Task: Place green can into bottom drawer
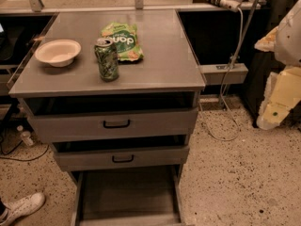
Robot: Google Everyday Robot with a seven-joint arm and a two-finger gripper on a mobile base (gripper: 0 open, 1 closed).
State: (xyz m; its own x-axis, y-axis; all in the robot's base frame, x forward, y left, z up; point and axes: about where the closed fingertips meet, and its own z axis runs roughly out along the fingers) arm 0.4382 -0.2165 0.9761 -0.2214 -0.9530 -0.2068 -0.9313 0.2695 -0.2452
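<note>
Standing upright on the cabinet top (160,65), the green can (107,59) is just beside a snack bag (123,41); the bottom drawer (127,197) lies pulled out below; the gripper (277,100) hangs at far right, and it is spread wide open

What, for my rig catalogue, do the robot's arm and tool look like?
At the picture's right edge, the arm has a rounded white shell; the tool below it is blocky, pale cream-yellow, with a green dot near its lower end.
</note>
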